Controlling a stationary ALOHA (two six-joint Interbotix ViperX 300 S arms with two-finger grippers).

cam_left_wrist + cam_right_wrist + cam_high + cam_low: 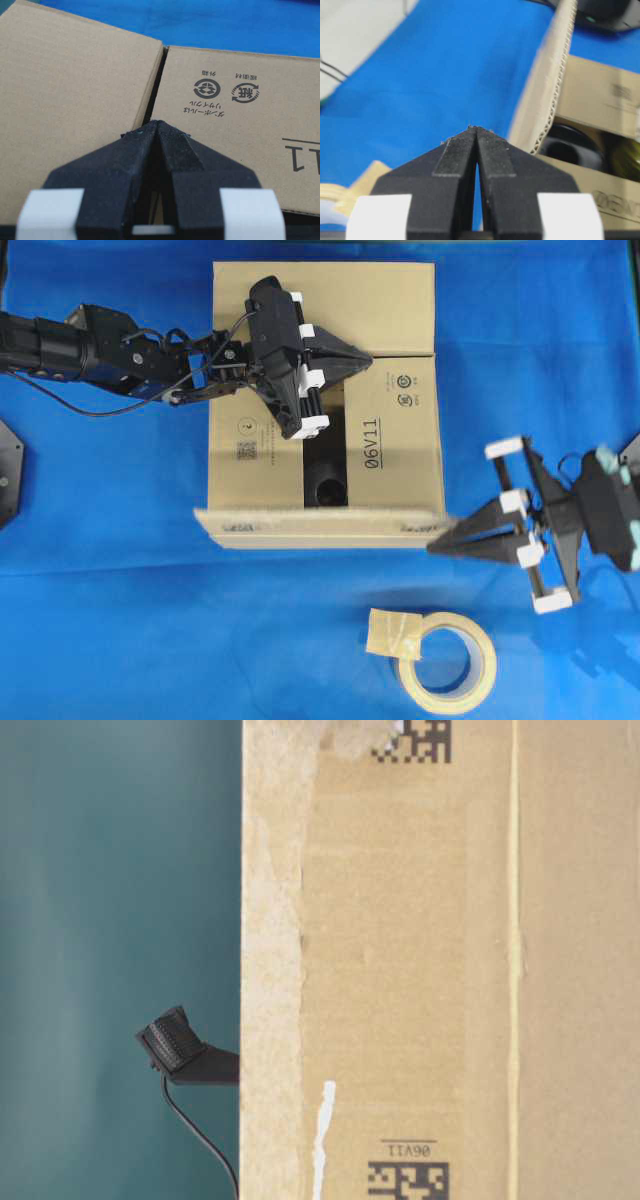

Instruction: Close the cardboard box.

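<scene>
Left claw (366, 359) closed, on cardboard box (400, 430) flaps

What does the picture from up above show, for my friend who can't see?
A big brown cardboard box sits on a blue cloth, partly closed, with a dark gap showing inside. The left gripper, fingers shut, rests over the top flaps, the right gripper points at the raised front flap, and a tape roll lies nearby.
</scene>
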